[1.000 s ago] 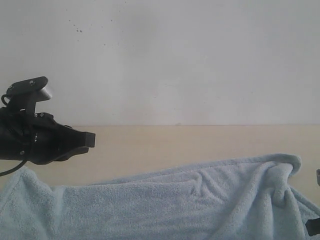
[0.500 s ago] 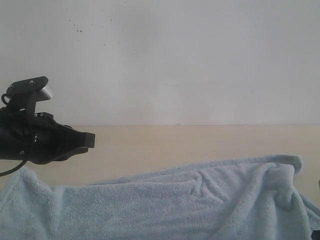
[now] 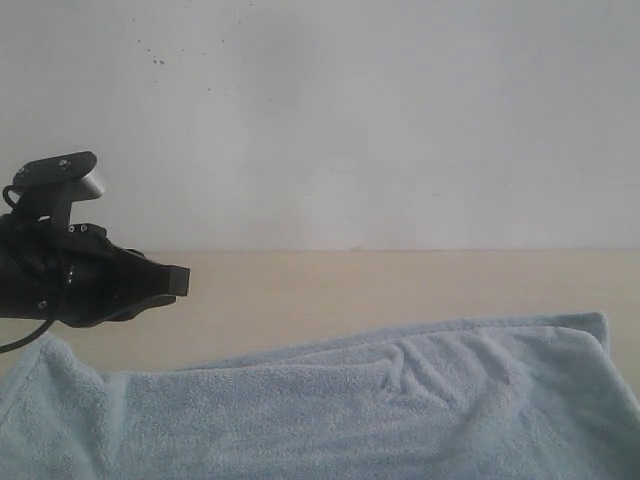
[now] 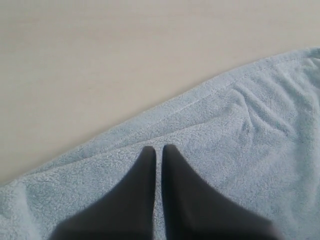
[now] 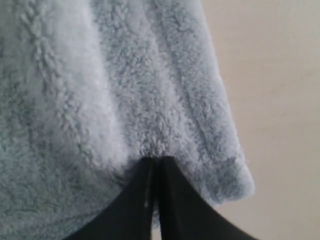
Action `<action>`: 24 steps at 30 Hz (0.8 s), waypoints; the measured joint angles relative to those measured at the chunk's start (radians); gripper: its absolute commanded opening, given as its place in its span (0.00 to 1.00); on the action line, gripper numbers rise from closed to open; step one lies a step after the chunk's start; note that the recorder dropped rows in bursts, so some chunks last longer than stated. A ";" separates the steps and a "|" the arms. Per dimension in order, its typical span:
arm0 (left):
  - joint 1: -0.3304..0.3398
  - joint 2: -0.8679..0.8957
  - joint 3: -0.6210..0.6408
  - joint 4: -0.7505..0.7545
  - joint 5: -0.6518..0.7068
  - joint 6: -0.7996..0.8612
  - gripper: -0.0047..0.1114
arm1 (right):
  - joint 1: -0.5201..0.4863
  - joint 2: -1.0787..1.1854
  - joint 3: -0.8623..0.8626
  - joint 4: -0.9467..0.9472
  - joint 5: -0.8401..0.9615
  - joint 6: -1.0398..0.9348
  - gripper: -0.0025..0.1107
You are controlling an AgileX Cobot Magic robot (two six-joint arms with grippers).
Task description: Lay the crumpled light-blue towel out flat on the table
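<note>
Towel point(image 3: 400, 400) lies across the near part of the table point(image 3: 400, 285) with shallow ridges left, since your right gripper point(image 5: 154, 161) pinches its edge near a corner, apparently to draw it taut, while your left gripper point(image 4: 158, 148) hovers above it, jaws closed and empty.

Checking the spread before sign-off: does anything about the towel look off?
Yes. The towel is not flat yet: a raised wrinkle sits near its far hem at mid-width, and ridged folds bunch at the right fingers. Its far edge runs slanted across the table.
</note>
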 measured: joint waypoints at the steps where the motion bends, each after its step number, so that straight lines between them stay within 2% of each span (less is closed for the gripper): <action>1: 0.000 -0.003 0.000 0.000 0.000 0.000 0.08 | 0.000 0.000 0.002 -0.004 0.028 0.005 0.06; 5: 0.000 -0.019 0.000 0.000 0.000 0.001 0.08 | 0.000 0.000 0.012 -0.030 0.124 0.037 0.06; 10: 0.000 -0.038 0.000 0.000 0.000 0.002 0.08 | 0.000 -0.002 0.014 -0.036 0.111 0.073 0.06; 18: 0.000 -0.045 0.000 -0.026 -0.001 0.005 0.08 | -0.005 -0.131 -0.068 -0.064 -0.077 0.129 0.06; 21: 0.000 -0.045 0.000 -0.085 0.002 0.005 0.08 | -0.005 -0.175 -0.129 -0.071 -0.244 0.147 0.06; 24: 0.000 -0.037 -0.006 -0.097 0.029 0.036 0.08 | -0.005 -0.167 -0.167 -0.071 -0.284 0.120 0.03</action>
